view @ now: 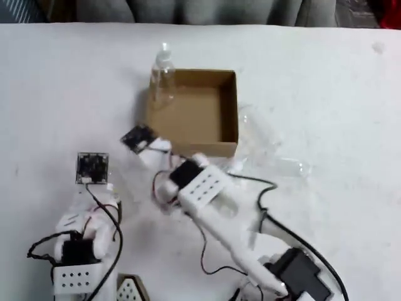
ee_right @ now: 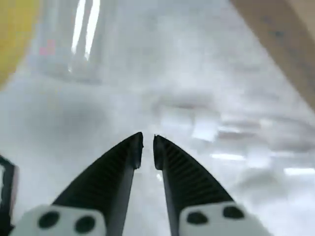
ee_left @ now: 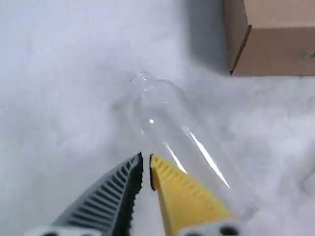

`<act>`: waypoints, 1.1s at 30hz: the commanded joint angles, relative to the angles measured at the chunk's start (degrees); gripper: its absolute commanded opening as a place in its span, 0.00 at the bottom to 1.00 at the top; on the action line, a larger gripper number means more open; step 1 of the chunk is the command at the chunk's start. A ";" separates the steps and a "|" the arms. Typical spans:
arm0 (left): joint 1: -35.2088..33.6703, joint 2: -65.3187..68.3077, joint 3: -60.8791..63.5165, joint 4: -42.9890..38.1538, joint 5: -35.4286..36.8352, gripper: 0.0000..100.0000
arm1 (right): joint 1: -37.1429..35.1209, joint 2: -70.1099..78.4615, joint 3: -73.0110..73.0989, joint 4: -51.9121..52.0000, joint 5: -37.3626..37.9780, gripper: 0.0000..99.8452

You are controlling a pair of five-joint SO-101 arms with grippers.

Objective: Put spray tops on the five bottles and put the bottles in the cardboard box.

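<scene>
The open cardboard box (view: 229,106) sits mid-table. A clear bottle with a spray top (view: 161,75) stands upright at its far left corner. My left gripper (ee_left: 146,160), grey and yellow fingers, is shut with nothing held. A capless clear bottle (ee_left: 167,113) lies on the table beneath and beyond the fingertips, and the box corner (ee_left: 275,44) is beyond it. My right gripper (ee_right: 147,140) is shut and empty just above the table, with another clear bottle (ee_right: 78,39) and the box wall (ee_right: 285,39) ahead. The right arm (view: 200,185) stretches to the box's near left corner.
Clear bottles (view: 276,160) lie on the white table to the right of the box. The left arm (view: 78,251) stands at the near left, its cables looping by its base. Cables also trail along the right arm (view: 269,219).
</scene>
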 commanded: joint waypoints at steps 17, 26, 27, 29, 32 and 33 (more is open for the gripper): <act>-1.89 10.77 -34.46 15.03 -3.08 0.02 | 40.04 -6.46 18.81 1.63 28.40 0.02; -1.71 43.74 -54.59 26.37 5.01 0.02 | 40.84 -6.81 26.73 -8.57 28.48 0.02; -1.63 46.90 -56.62 27.16 7.03 0.02 | 40.92 -6.81 26.73 -8.66 28.57 0.02; -1.63 53.05 -60.40 28.57 10.73 0.02 | 41.01 -6.73 26.73 -8.66 28.66 0.02; -1.63 61.67 -65.49 30.42 15.21 0.02 | 41.27 -6.55 26.81 -8.66 28.75 0.02; -1.63 64.31 -66.99 30.68 16.62 0.02 | 41.27 -6.55 26.81 -8.66 28.75 0.02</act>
